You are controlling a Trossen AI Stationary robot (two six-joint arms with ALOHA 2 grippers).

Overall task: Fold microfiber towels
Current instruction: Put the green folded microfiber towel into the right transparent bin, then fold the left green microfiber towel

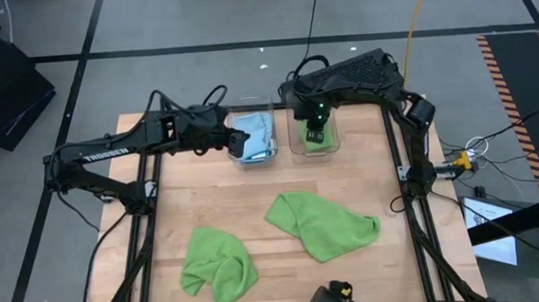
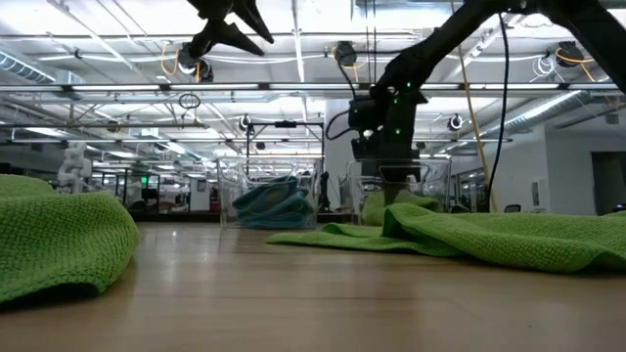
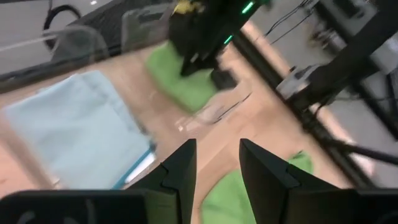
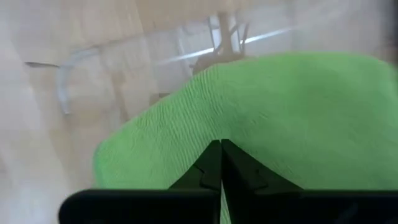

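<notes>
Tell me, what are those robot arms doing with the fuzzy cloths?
They are sorting towels into bins. The right gripper, shut, pokes down at a green towel in the right clear bin. The left gripper hovers, empty, over the blue towel in the other bin. Two green towels lie crumpled on the table.

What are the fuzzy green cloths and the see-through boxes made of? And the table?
The crumpled lime green cloths look like soft microfibre: the low view shows a nubbly, matte weave. The clear boxes seem to be hard, glossy plastic, since you see straight through their walls. The pale tabletop looks like smooth wood, with plank lines and grain.
</notes>
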